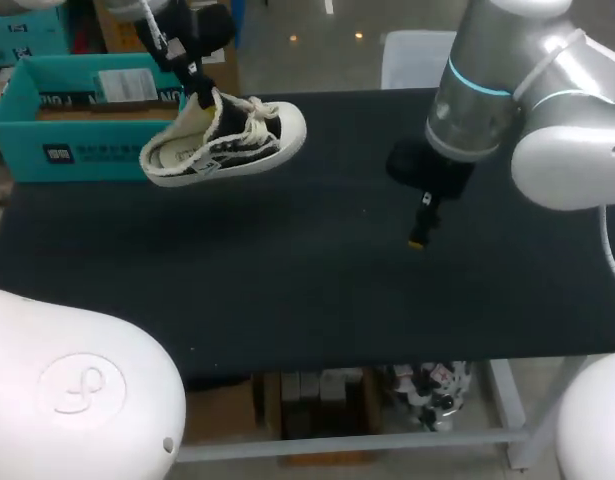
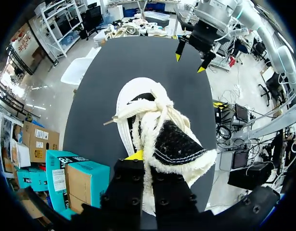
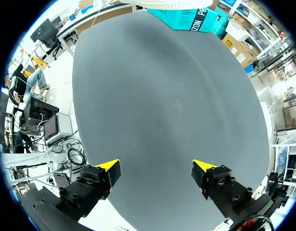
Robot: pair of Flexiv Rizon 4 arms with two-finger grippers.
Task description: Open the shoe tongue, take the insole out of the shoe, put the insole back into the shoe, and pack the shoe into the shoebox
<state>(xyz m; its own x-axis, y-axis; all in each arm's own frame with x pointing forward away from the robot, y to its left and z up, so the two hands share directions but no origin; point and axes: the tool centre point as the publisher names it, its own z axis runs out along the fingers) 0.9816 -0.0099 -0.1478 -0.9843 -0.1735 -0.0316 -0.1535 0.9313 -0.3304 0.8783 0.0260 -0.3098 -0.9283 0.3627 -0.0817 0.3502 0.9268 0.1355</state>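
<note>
A small black-and-white sneaker (image 1: 227, 140) with white laces hangs above the back left of the table, its opening turned toward the head view. My left gripper (image 1: 200, 93) is shut on its fleece-lined upper edge beside the laces. In the left wrist view the shoe (image 2: 157, 125) fills the space between and ahead of that gripper (image 2: 148, 166). The teal shoebox (image 1: 82, 115) stands open just left of the shoe. My right gripper (image 1: 419, 230) hovers open over the table's right half with nothing between its fingers (image 3: 155, 168).
The dark table (image 1: 317, 290) lies under both arms. In the right wrist view the shoebox (image 3: 186, 17) lies far ahead of the fingers. In the left wrist view my right gripper (image 2: 191, 55) hangs beyond the shoe's toe.
</note>
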